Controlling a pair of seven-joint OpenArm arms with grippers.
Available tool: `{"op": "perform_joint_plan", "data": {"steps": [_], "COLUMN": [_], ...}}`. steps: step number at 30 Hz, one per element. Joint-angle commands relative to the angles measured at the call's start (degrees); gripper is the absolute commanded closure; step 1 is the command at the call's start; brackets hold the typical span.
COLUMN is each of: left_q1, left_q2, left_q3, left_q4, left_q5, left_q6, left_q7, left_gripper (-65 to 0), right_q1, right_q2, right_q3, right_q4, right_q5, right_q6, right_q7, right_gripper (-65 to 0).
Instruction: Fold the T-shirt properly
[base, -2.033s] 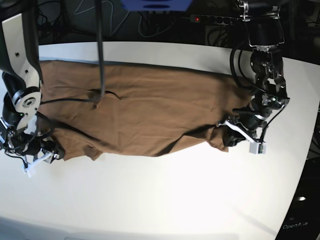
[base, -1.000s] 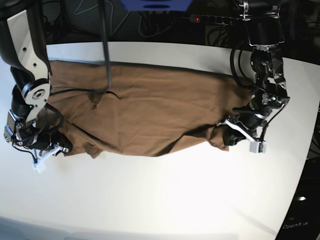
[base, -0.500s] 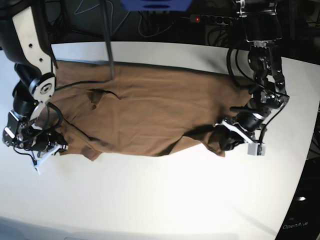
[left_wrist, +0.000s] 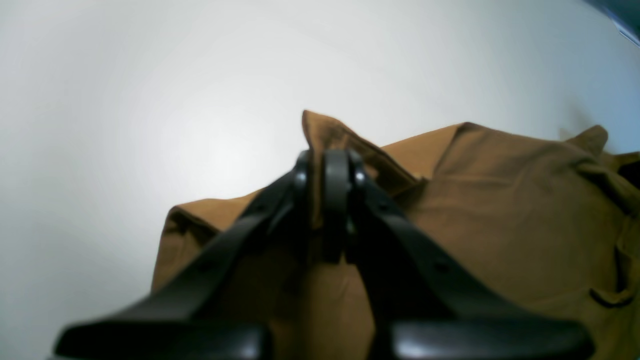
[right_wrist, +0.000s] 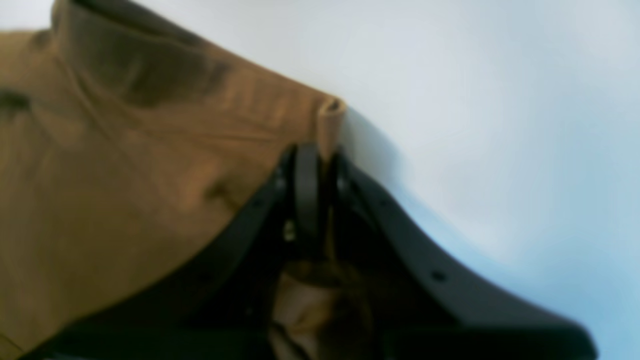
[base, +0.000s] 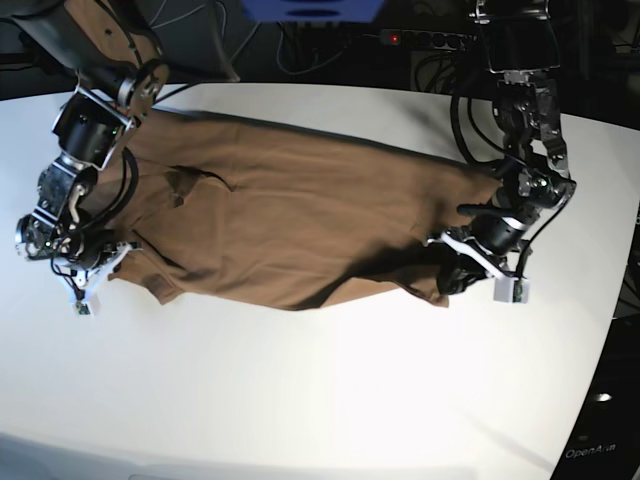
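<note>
Base view shows me the T-shirt (base: 300, 230) spread on the table (base: 330, 400); my left gripper (left_wrist: 325, 165) pinches its edge; my right gripper (right_wrist: 320, 160) pinches another.

T-shirt (base: 300, 225): 1 | table (base: 320, 400): 1 | hands: 2 — left hand (base: 452, 280), right hand (base: 105, 268)
</note>
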Motion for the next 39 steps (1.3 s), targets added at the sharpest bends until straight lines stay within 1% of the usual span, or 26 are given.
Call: {"op": "perform_joint_plan", "data": {"steps": [1,7,12,16,21,24,30,34,36,39], "left_q1": [-0.5,-0.1,1.6,2.9,4.5,5.5,6.7,7.2,8.0,8.7], "left_q2": [-0.3,-0.3,-0.3,-0.3,-0.3,-0.3,-0.3,-0.3,-0.6,-0.7], "left_q3": [-0.2,-0.2,-0.2,-0.2,-0.3,-2.4,-4.5,-5.6,-5.6,-5.6], "left_q4": [1.0,1.0,3.0,5.6,6.2,7.3,7.6,7.7,7.7,8.7], "left_q5": [-1.1,-1.1,-1.1,-1.1,-1.1,-1.1,-1.2,-1.2,-1.2,-1.2], "left_q6": [-0.3,-0.3,-0.3,-0.3,-0.3,-0.7,-1.0,-1.1,-1.1,-1.1], "left_q7": [-1.5,-1.6,-1.6,-1.3,-1.5,-1.3,-1.2,-1.2,-1.2,-1.3], "left_gripper": [-3.3,-3.3,-3.3,-3.3,-3.3,-3.3,-3.3,-3.3,-3.3,-3.3], "right_q1": [0.2,-6.3,-10.4,-13.7,-17.9,-20.7,-26.7,-29.6,-30.4,-31.1], "right_q2": [0.2,-2.1,-2.3,-2.2,-1.6,-0.5,1.5,3.3,4.0,4.2], "right_q3": [-0.9,-6.7,-9.9,-11.0,-11.1,-11.0,-11.0,-11.0,-10.8,-10.7], "right_q4": [3.2,15.7,22.4,25.6,27.0,27.1,27.1,27.1,27.1,27.1], "right_q5": [0.7,0.7,0.7,0.7,0.7,0.7,0.7,0.5,0.5,0.5], "right_q6": [0.1,0.1,0.1,0.1,0.1,0.1,0.1,0.1,0.1,0.1], "right_q7": [0.6,0.7,1.0,4.0,7.4,10.3,18.7,22.6,24.1,24.9], "right_gripper": [-3.3,-3.3,-3.3,-3.3,-3.3,-3.3,-3.3,-3.3,-3.3,-3.3]}}
